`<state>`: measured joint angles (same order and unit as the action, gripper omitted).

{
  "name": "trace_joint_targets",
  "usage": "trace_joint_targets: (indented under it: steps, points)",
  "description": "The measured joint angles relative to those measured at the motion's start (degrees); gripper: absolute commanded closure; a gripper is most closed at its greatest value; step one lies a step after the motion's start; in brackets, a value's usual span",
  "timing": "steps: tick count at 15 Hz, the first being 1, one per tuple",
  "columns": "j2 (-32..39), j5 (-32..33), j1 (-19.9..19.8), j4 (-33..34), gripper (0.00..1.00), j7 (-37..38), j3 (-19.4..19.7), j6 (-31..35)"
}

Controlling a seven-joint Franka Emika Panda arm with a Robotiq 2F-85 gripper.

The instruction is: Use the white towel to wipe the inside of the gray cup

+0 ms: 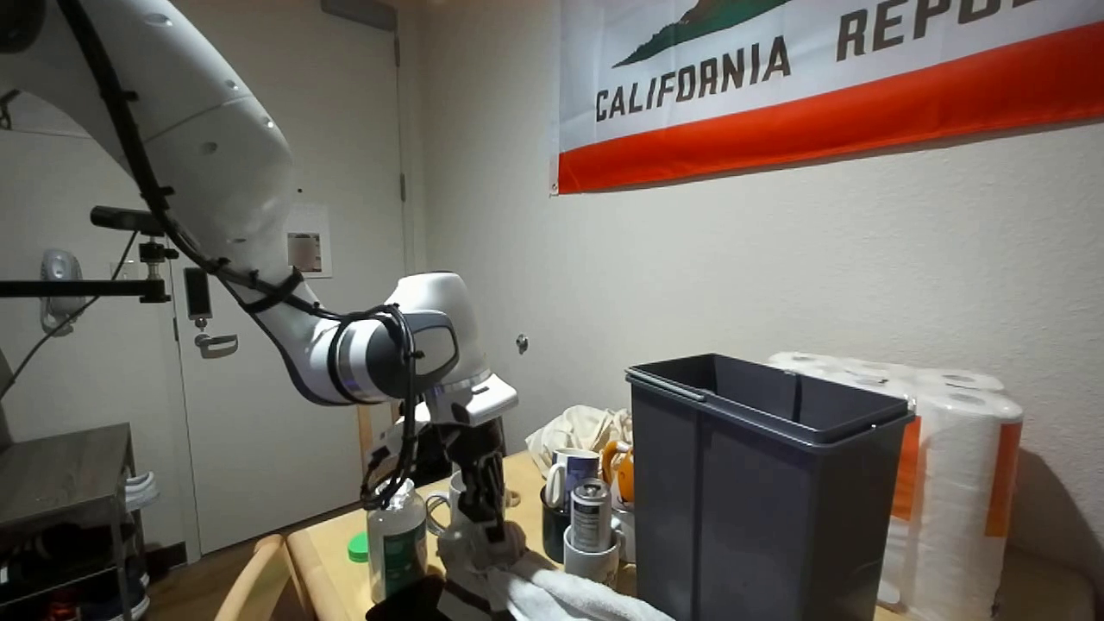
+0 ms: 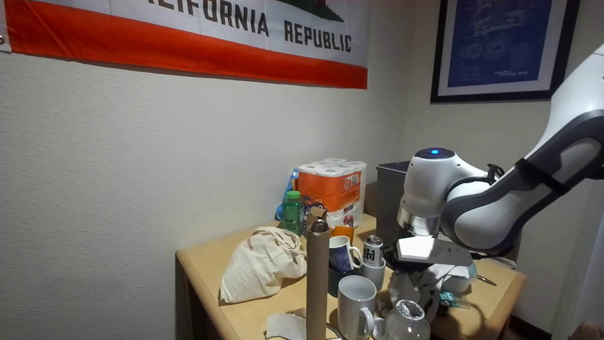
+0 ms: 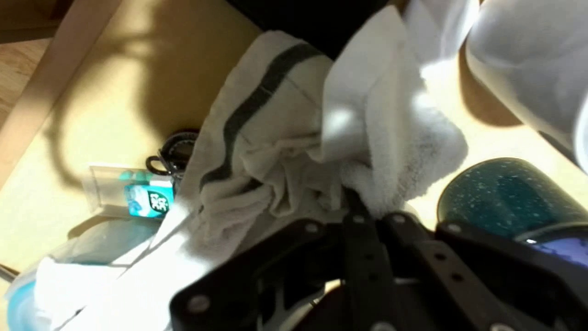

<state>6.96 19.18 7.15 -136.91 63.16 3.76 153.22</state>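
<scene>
Wooden table (image 2: 212, 260) crowded: mugs (image 2: 350, 307), cloth bag (image 2: 264, 264), wrapped paper rolls (image 2: 330, 191), tall gray bin (image 1: 724, 500). Flag (image 1: 819, 108) on wall (image 1: 742, 267) above. Gripper (image 3: 374, 219) clamped on bunched white towel (image 3: 294, 119).

A cream bag (image 2: 264, 267), wrapped paper rolls (image 2: 332, 191), a gray bin (image 1: 750, 509) and a Tic Tac box (image 3: 147, 200) occupy a wooden surface (image 2: 247, 314).

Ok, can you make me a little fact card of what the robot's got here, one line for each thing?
Towel: white with a dark stripe, bunched up
Gripper: shut on the towel
Can: standing in a mug
Bag: cloth, on the table
Bin: tall, gray, beside the paper rolls
Flag: on the wall
</scene>
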Motion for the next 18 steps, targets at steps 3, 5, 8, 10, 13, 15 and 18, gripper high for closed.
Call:
trace_joint_targets:
  steps: [3,5,8,10,13,15,18]
  points:
    - [-6.6,-4.1,0.0,-0.1,0.99,-5.0,-1.8,-5.7]
    - [-11.3,-5.3,-0.3,-0.1,0.99,-6.8,-2.6,-10.3]
    - [-18.0,-6.1,-1.8,0.2,0.99,-8.1,-3.6,-16.6]
    - [-21.9,-5.8,-3.7,0.7,0.99,-8.1,-4.2,-19.9]
    - [-26.3,-3.6,-7.9,1.3,0.99,-7.8,-4.8,-21.0]
    - [-27.5,-2.0,-11.1,1.4,0.99,-7.6,-4.8,-20.2]
    - [-27.1,1.2,-16.3,1.3,0.99,-6.3,-4.7,-16.4]
